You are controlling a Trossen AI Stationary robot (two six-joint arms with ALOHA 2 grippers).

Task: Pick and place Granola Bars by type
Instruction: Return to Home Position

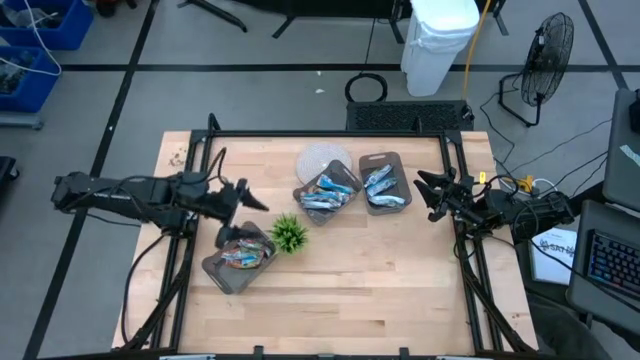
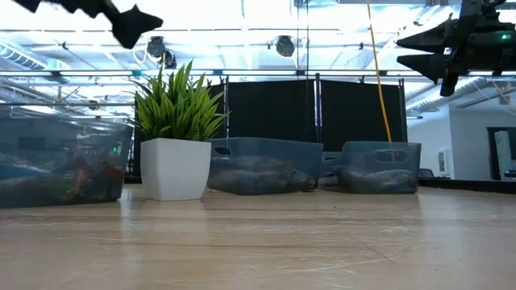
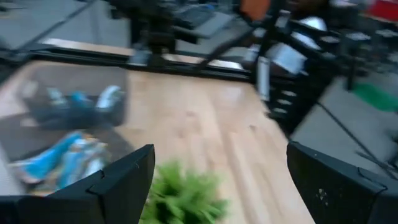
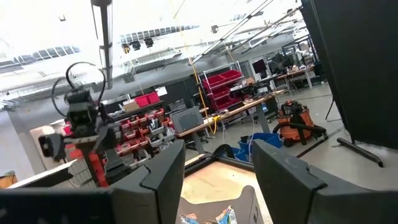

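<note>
Granola bars lie in three grey trays. Blue and silver ones fill the middle tray [image 1: 327,193] and the right tray [image 1: 383,186]. Packets with red and orange marks sit in the near-left tray [image 1: 240,258]. My left gripper [image 1: 255,197] hangs open in the air above the table, just beyond the near-left tray and left of the middle tray. Its wrist view shows its fingers wide apart [image 3: 217,158] over the plant and blue packets [image 3: 62,162]. My right gripper [image 1: 425,193] is open and raised, right of the right tray, and holds nothing.
A small green plant in a white pot [image 1: 289,235] stands between the near-left and middle trays. A white round mesh piece [image 1: 320,160] lies beyond the middle tray. Bare wood [image 1: 380,280] covers the table's near half. Dark frame rails [image 1: 460,230] run along the sides.
</note>
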